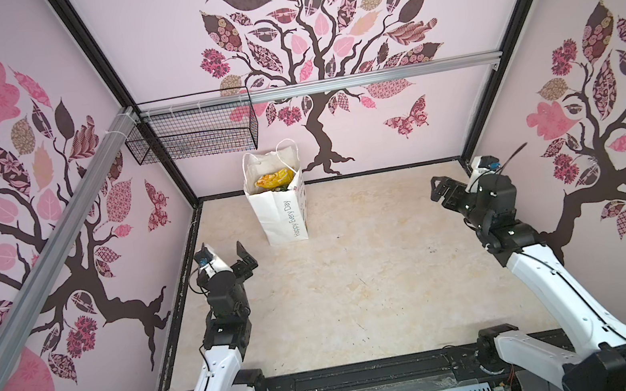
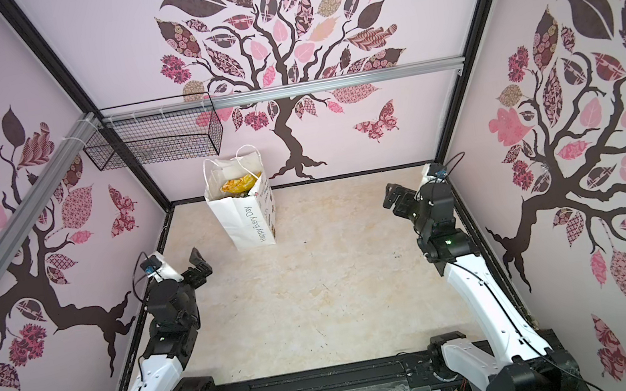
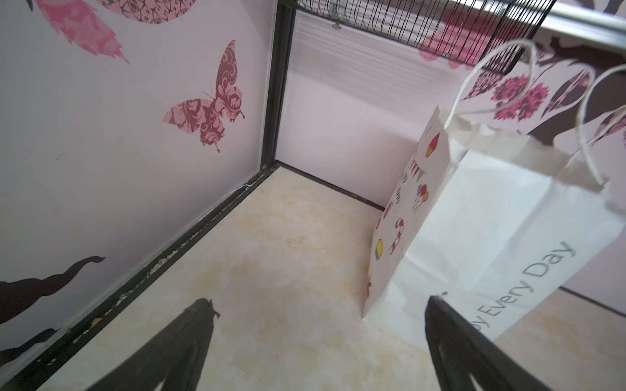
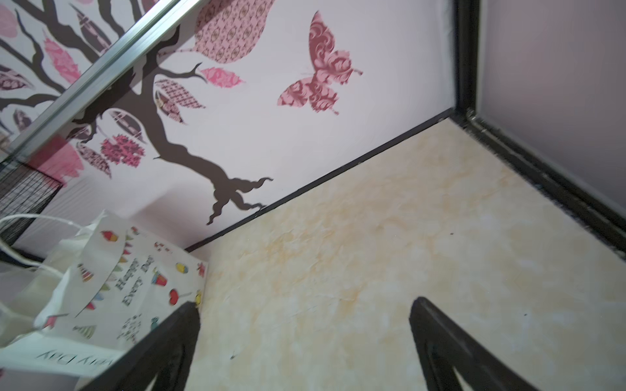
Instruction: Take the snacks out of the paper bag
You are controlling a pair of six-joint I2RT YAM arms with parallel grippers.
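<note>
- While both my tools stand wide open and empty, my left gripper (image 3: 318,303) sits lower left in a top view, my right gripper (image 4: 305,303) at the right edge.
- The white paper bag (image 1: 284,209) stands upright at upper centre, near the back wall (image 1: 377,132).
- A crumpled yellow-orange foil packet (image 1: 274,178) tops the snacks in its mouth; the rest are mostly hidden.
- I judge the packets light, crinkly and slippery, so I'd pinch a crimped edge.
- The bag looks thin and easily tipped, and its cord handles (image 1: 287,145) could snag.
</note>
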